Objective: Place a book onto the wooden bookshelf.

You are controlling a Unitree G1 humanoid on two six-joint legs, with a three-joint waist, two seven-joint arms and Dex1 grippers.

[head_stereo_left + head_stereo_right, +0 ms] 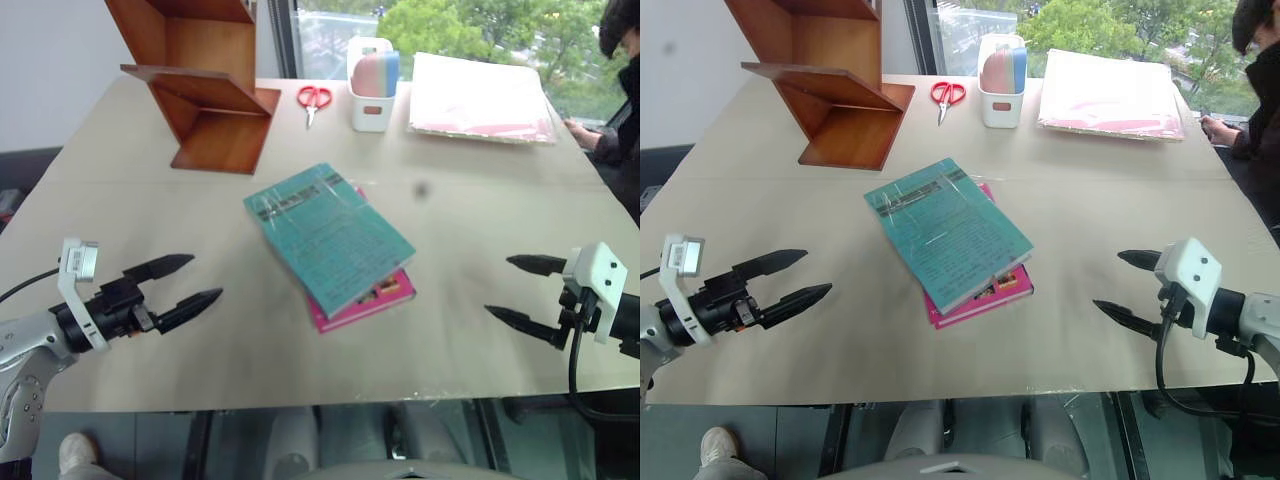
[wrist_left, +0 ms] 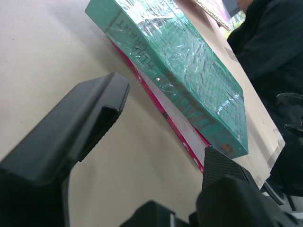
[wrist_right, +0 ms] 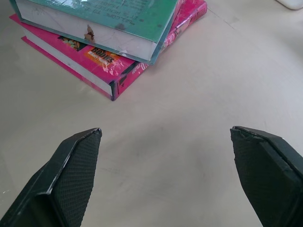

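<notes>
Left eye view has both arms reaching in low from the near edge of the tabletop, 1 on each side, hands pointing inward toward the middle. The left hand sits near-left, its 2 black fingers level and aimed right. The right hand sits near-right, fingers aimed left.

The book is teal-green, thin and large, with dark lettering and a shiny, wrinkled plastic wrap. It lies flat at the middle of the tabletop, turned at an angle, on top of a smaller pink book whose near-right corner sticks out from under it. Right wrist view shows a small tear in the wrap partway along the teal book's near edge.

Both hands stand wide open, holding nothing and touching nothing, each well apart from the books.

The bookshelf, reddish-brown with angled boards, stands at the far left. Red scissors lie just right of it, then a white holder and a flat pack at the far right.
</notes>
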